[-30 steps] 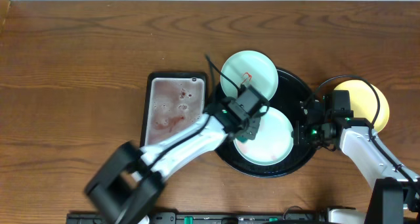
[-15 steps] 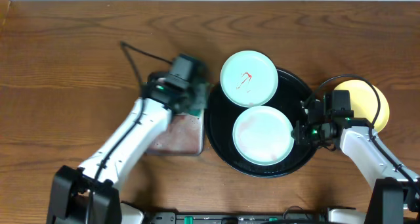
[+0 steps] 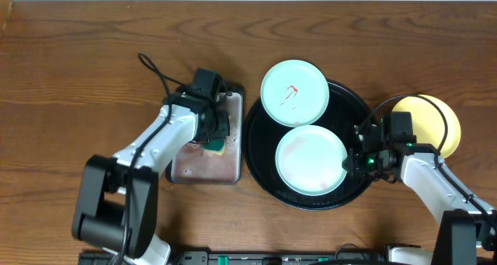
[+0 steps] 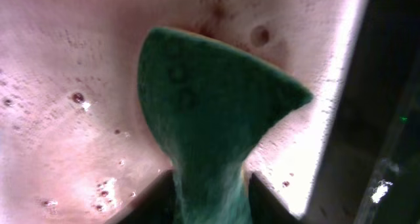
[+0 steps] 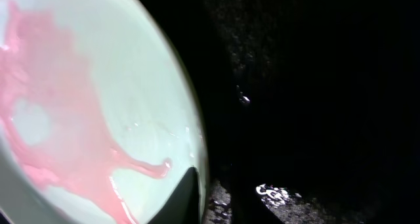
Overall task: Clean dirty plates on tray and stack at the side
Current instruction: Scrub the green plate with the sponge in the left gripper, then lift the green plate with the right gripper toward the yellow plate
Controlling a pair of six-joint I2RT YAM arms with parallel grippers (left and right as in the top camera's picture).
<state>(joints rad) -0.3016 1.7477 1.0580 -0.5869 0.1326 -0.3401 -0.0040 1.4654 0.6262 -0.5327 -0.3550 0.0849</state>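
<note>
Two plates (image 3: 294, 92) lie on the tray (image 3: 260, 168), centre-right. My left end effector (image 4: 210, 204) pinches the sponge (image 4: 210, 106). My right end effector (image 3: 356, 159) straddles one slick, stiff rim; whether clamped, I cannot tell.

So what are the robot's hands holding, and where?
Left gripper pinches the green sponge by its narrow end. Right gripper sits at the lower plate's right rim; whether it grips is unclear.
</note>
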